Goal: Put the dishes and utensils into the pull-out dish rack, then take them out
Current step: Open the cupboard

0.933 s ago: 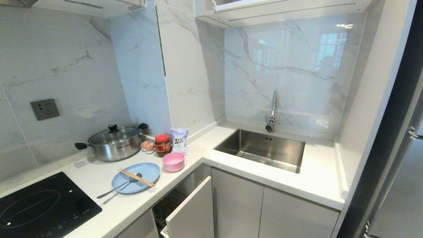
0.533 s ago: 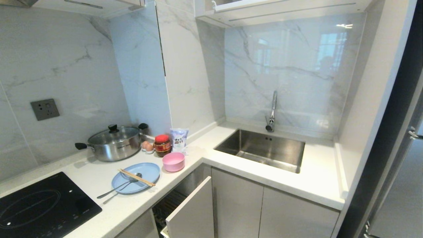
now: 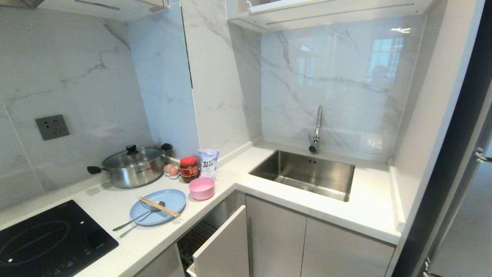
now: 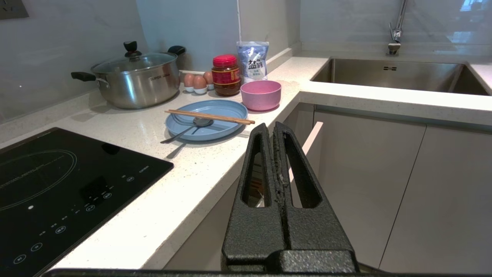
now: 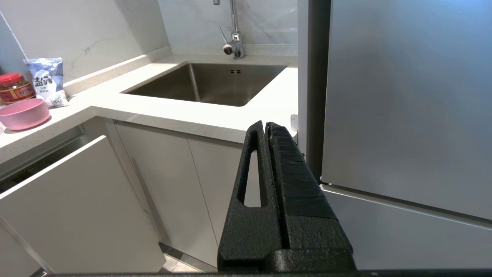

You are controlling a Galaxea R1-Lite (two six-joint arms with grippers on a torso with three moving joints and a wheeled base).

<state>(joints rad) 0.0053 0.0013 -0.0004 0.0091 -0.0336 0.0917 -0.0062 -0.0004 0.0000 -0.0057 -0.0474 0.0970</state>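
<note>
A light-blue plate [image 3: 169, 200] [image 4: 226, 111] lies on the white counter, with wooden chopsticks [image 3: 159, 206] [image 4: 209, 116] across it and a metal spoon [image 3: 138, 217] [image 4: 186, 130] and fork [image 3: 132, 227] resting on its near side. A pink bowl [image 3: 201, 188] [image 4: 261, 94] [image 5: 24, 114] sits just beyond the plate. Below the counter the pull-out dish rack [image 3: 225, 246] is drawn partly out, its white front panel [image 5: 80, 207] forward and wire basket [image 3: 200, 234] dimly seen behind. My left gripper [image 4: 273, 127] is shut and empty, low before the counter edge. My right gripper [image 5: 266, 126] is shut and empty before the sink cabinets.
A lidded steel pot [image 3: 132, 166], eggs [image 3: 171, 170], a red-lidded jar [image 3: 188, 168] and a salt bag [image 3: 208, 162] stand at the back. A black induction hob [image 3: 46, 242] lies left, the steel sink [image 3: 307, 173] with tap [image 3: 316, 130] right, a grey fridge [image 5: 403, 115] far right.
</note>
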